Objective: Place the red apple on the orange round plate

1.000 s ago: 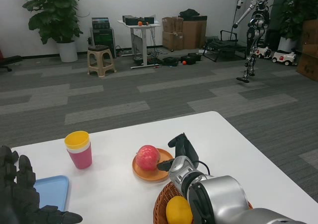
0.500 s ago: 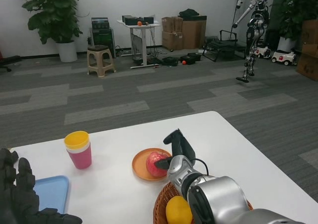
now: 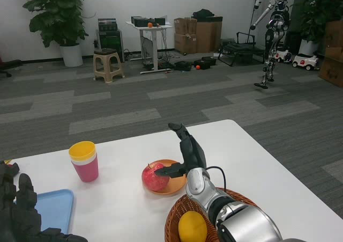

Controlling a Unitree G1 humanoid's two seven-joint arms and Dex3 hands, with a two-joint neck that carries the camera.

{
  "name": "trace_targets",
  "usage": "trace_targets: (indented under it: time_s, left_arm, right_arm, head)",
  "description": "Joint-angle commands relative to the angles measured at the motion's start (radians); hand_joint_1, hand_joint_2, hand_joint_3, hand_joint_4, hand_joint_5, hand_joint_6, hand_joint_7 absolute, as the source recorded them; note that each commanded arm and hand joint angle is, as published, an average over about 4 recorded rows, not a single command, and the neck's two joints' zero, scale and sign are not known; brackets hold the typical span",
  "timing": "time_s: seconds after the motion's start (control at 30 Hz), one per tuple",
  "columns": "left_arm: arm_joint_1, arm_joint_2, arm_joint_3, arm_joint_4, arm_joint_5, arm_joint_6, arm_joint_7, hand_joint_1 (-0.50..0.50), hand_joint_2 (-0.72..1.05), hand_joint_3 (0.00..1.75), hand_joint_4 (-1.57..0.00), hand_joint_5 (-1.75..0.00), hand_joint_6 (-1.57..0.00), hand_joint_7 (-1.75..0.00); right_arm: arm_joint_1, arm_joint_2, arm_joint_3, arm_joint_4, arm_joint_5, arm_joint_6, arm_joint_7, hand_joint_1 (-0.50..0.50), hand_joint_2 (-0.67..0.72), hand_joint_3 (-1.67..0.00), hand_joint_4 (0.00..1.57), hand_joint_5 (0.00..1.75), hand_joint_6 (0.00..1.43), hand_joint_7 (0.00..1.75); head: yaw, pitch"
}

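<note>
Head view framing is taken up at the lower left corner by the black left hand (image 3: 21, 215), whose fingers are curled and raised beside a light blue flat tray (image 3: 55, 207); nothing is seen in it, though whether it is closed cannot be told. At the bottom centre a brown woven wicker basket (image 3: 174, 220) is seen with a yellow lemon (image 3: 192, 227) lying inside it, and the silver right forearm (image 3: 241, 226) is stretched over the basket's right part. Just beyond the basket, at the lower centre, the round red apple (image 3: 154, 176) is seen resting on the left edge of the orange round plate (image 3: 174, 184) on the white table (image 3: 236, 151). The black right hand (image 3: 187, 156) is held open just right of the apple, fingers pointing upward, with its thumb reaching toward the fruit; contact cannot be made out. Left of centre, a pink cup with a yellow cup nested in it (image 3: 84, 160) is stood upright. In the upper part of the frame, grey carpet, a beige stool (image 3: 108, 65), a potted plant (image 3: 56, 16) and a standing humanoid robot (image 3: 273, 27) are visible.
</note>
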Motion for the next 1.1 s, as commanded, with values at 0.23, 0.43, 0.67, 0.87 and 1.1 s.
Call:
trace_targets:
  time_s: [0.23,0.43,0.67,0.87,1.1]
  left_arm:
    - [-0.001,0.006,0.006,0.0,-0.006,-0.005,-0.001,-0.5,-0.7,0.09,0.0,0.0,0.0,0.0]
    - [-0.001,0.006,0.014,-0.003,-0.001,-0.005,-0.001,-0.5,-0.72,0.09,0.0,0.0,0.0,0.0]
    - [-0.001,0.007,0.029,-0.004,0.004,-0.007,-0.001,-0.5,-0.7,0.09,0.0,0.0,0.0,0.0]
    - [-0.007,0.013,0.03,-0.003,0.004,-0.007,-0.001,-0.5,-0.68,0.09,0.0,0.0,0.0,0.0]
    - [-0.008,0.014,0.03,-0.001,0.004,-0.007,-0.001,-0.5,-0.68,0.09,0.0,0.0,0.0,0.0]
  right_arm:
    - [0.127,-0.045,0.063,-0.209,0.099,-0.138,0.029,-0.12,-0.1,-0.24,0.0,0.0,0.0,0.0]
    - [0.215,-0.078,0.124,-0.356,0.257,-0.198,0.053,-0.12,-0.1,-0.22,0.0,0.0,0.0,0.0]
    - [0.366,-0.112,0.173,-0.61,0.497,-0.206,0.117,-0.17,-0.03,-0.24,0.0,0.0,0.0,0.0]
    - [0.43,-0.131,0.171,-0.743,0.567,-0.205,0.156,-0.19,-0.03,-0.24,0.0,0.0,0.0,0.0]
    - [0.417,-0.131,0.153,-0.752,0.567,-0.194,0.21,-0.21,-0.05,-0.22,0.0,0.0,0.0,0.0]
  head:
    - [-0.001,0.0]
    - [0.0,0.0]
    - [0.01,-0.001]
    - [0.009,0.009]
    - [0.019,0.017]
